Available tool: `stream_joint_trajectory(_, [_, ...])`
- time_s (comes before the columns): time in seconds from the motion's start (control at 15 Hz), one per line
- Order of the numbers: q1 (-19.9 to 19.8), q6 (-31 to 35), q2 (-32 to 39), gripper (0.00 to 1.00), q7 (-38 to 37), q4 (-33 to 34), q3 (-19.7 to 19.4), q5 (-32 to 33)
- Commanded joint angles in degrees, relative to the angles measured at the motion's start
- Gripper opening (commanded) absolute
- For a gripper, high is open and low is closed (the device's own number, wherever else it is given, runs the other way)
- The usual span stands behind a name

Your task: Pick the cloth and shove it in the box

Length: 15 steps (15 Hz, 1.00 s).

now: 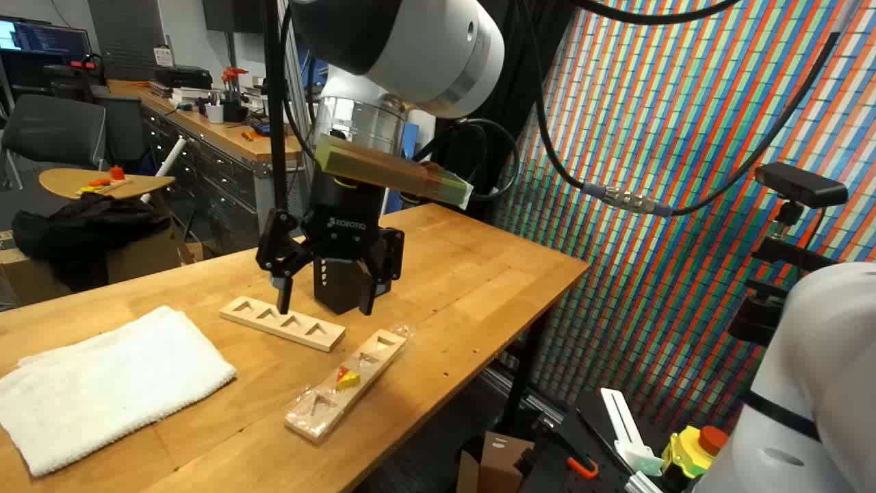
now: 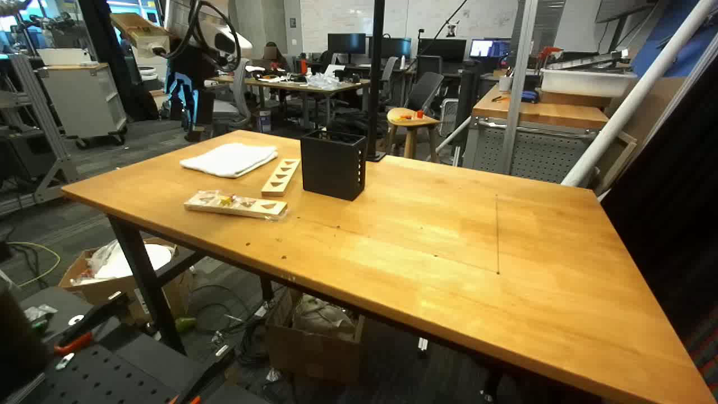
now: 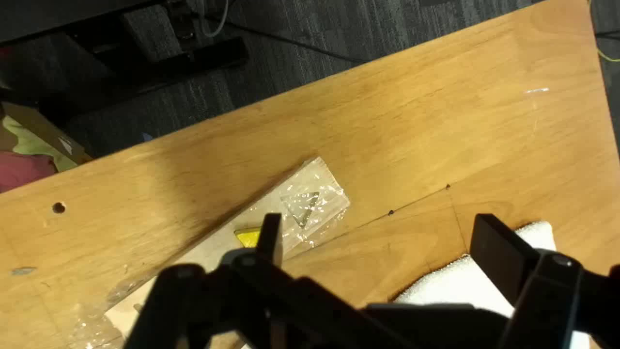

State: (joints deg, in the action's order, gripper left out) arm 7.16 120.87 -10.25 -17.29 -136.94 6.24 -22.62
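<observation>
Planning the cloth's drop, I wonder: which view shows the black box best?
The black box shows best in an exterior view where it stands unobstructed, rim visible; in an exterior view, the gripper hides its top; the wrist view shows none of it.

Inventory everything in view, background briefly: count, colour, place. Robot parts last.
Rectangular wooden table: 1, light brown, foreground
Folded terry cloth: 1, white, on table
Open-topped box: 1, black, on table
Bare wooden tray with triangular recesses: 1, pale, between cloth and box
Plastic-wrapped wooden tray: 1, pale, near table edge
Small pieces: count unclear, red and yellow, on wrapped tray
Cardboard cartons: at least 2, brown, below table height
Wooden stool: 1, light brown, background
Monitors: several, dark, background
Office chairs: several, grey, background
Striped backdrop: 1, multicoloured, beyond table
Robot arm: 1, white, aloft
Gripper: 1, black, aloft, open
</observation>
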Motion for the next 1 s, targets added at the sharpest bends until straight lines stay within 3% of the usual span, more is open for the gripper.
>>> stream_joint_trajectory(0.0, [-0.31, -0.11, -0.03, 1.0, 0.03, 0.3, 0.27, -0.02])
stream_joint_trajectory(0.8, [-0.31, -0.12, -0.08, 1.0, 0.03, 0.8, 0.27, -0.02])
stream_joint_trajectory(0.93, [-0.15, -1.17, 1.96, 1.0, -1.08, 3.56, 0.76, 1.19])
